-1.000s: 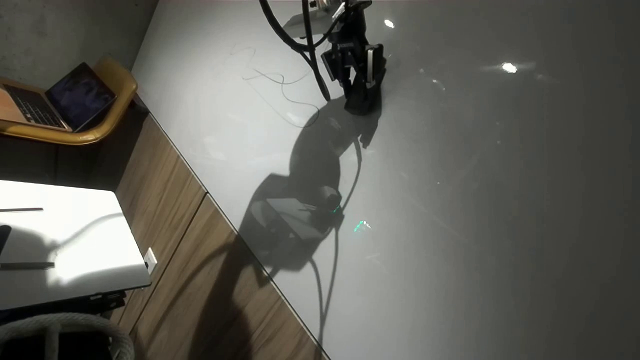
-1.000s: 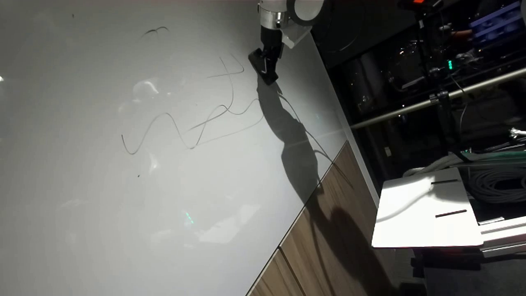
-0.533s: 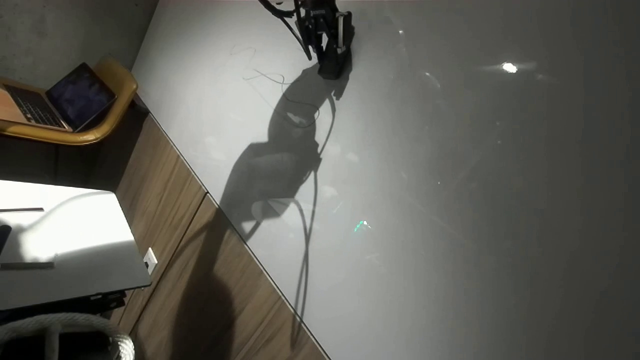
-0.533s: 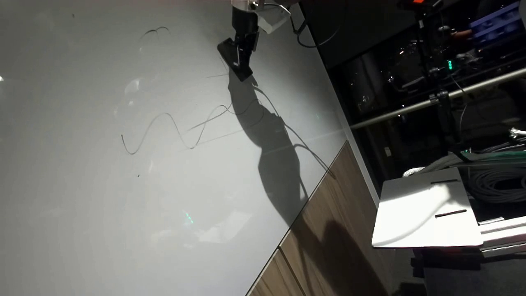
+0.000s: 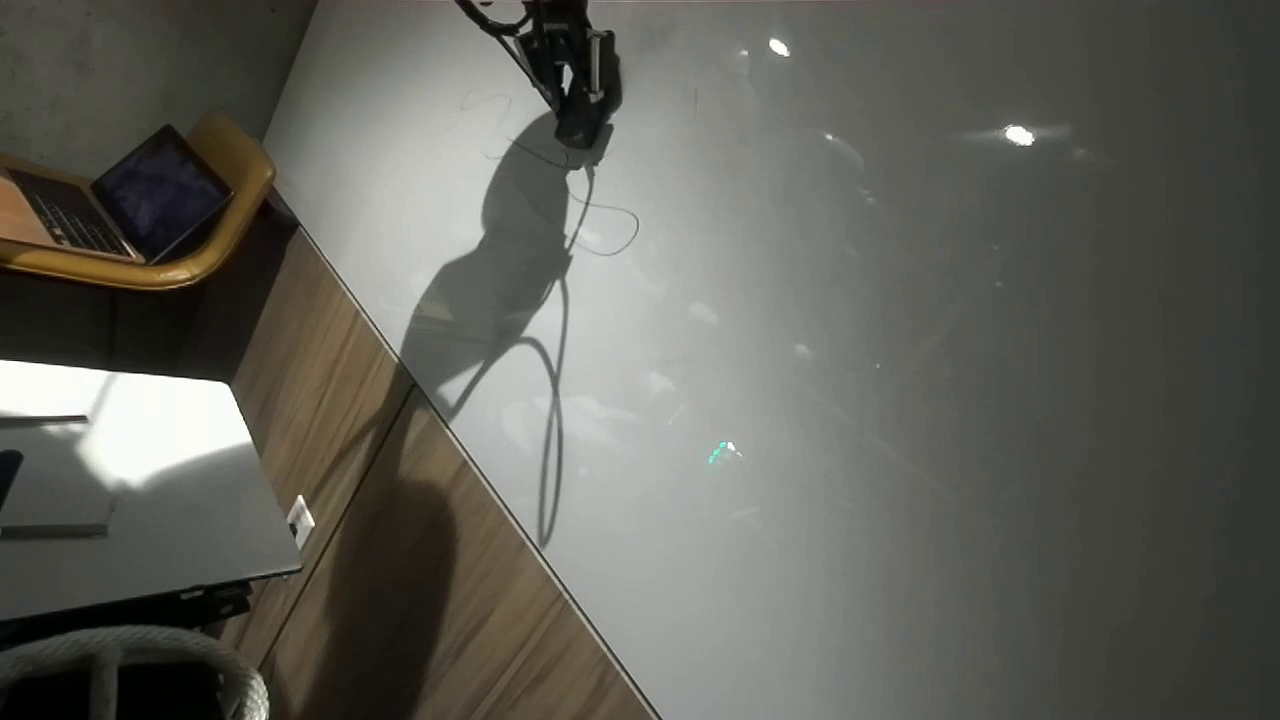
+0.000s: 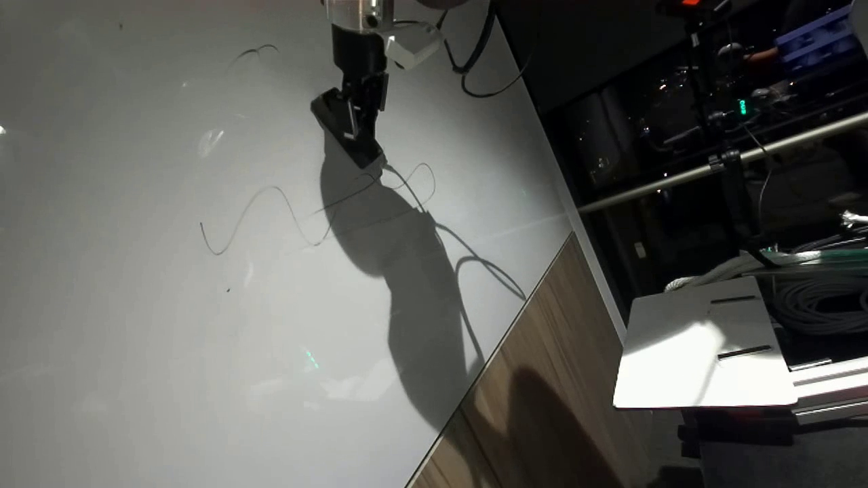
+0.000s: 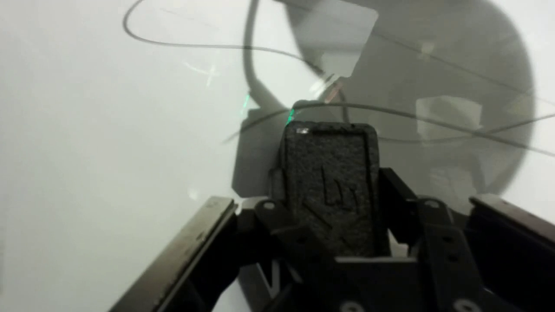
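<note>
Arm (image 6: 356,15) downward from top edge | gripper (image 7: 331,190) clamped on one black block (image 7: 331,158) | one laptop (image 5: 160,195), upper left, in an exterior view

1. In an exterior view, the pincer (image 6: 358,120) grips a black block (image 6: 328,110), its long side slanting down to the right, at a glossy whiteboard (image 6: 149,339).
2. A broad shadow (image 6: 427,312) meets the block's lower edge and runs down onto wood-grain panels (image 6: 563,318).
3. A thin wavy line (image 6: 273,187) crosses the whiteboard, partly inside that shadow; a short curved mark (image 6: 258,49) sits up and left of the block.
4. A black cable (image 6: 462,70) loops right of the pincer.
5. Farther right, a white plate (image 6: 664,379) with two dark slots stands below a pale pole (image 6: 651,187), near coiled cable (image 6: 786,307).
</note>
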`<state>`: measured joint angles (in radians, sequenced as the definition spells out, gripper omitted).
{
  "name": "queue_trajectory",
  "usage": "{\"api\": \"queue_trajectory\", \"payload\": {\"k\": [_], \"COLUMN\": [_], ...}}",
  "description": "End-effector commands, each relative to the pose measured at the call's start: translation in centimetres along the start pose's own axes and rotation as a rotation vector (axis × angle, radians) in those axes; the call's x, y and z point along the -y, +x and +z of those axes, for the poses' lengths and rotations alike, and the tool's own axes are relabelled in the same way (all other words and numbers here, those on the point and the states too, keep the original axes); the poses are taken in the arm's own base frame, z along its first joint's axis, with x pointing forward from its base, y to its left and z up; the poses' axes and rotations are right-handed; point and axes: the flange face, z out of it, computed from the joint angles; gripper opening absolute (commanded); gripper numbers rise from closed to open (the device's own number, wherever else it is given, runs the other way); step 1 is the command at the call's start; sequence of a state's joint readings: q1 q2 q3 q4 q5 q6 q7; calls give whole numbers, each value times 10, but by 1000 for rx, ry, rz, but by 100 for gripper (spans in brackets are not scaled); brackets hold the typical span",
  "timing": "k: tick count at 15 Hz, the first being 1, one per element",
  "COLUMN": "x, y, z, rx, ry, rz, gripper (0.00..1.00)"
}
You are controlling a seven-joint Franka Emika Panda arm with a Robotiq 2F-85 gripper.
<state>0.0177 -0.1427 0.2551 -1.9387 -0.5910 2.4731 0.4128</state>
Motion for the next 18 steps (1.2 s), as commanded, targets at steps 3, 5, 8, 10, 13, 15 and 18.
{"api": "queue_trajectory", "payload": {"k": [3,5,8,10,13,15,18], "x": [85,91,78,55,-1,-44,-104], "y": [55,75,102,114,113,98,69], "z": [-10,-38,-81,-105,-123,-116,-89], "rx": [-48,-68,-102,-122,-129,-113,-61], "ry": [31,9,-24,-47,-89,-110,-129], "rz": [-91,-126,-151,-150,-116,-71,1], "gripper": [30,30,30,30,30,30,30]}}
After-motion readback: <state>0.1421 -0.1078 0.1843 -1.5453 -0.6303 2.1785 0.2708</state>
